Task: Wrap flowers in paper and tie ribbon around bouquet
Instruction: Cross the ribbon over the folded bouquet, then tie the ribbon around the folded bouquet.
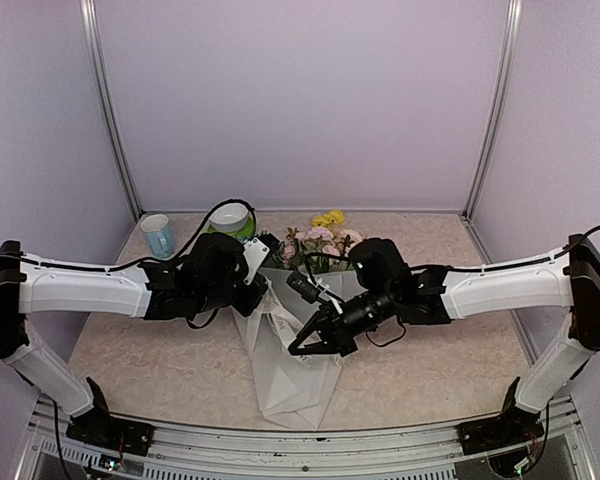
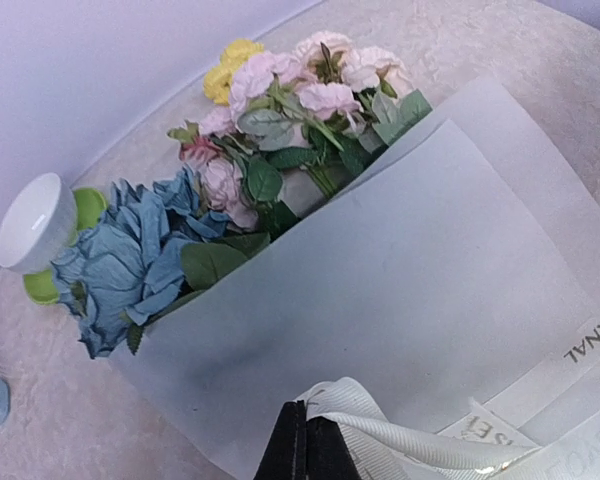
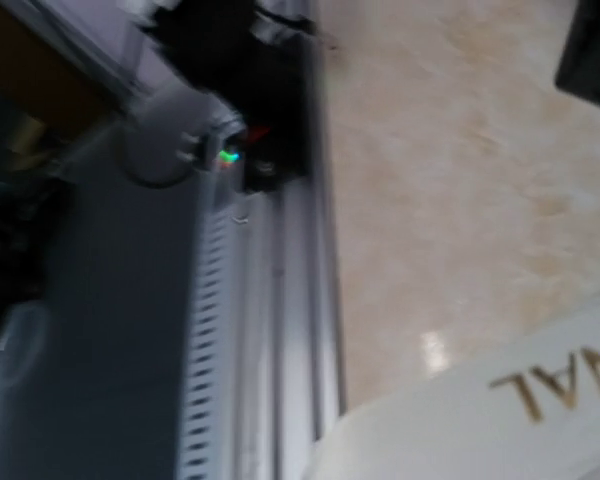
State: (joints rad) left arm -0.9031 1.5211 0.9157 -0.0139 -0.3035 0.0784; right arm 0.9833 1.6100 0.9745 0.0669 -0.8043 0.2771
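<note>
Left gripper (image 2: pixel 302 440): pinching the ribbon (image 2: pixel 380 430), bouquet (image 2: pixel 310 260) beyond its tips. Right gripper (image 1: pixel 305 345): pressed together. We fear a tug unrolling the paper (image 2: pixel 450 300).

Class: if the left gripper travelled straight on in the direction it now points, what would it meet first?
Most likely the paper wrapped round the flowers; the left gripper, shut on the ribbon, points at it, though depth is unclear.
</note>
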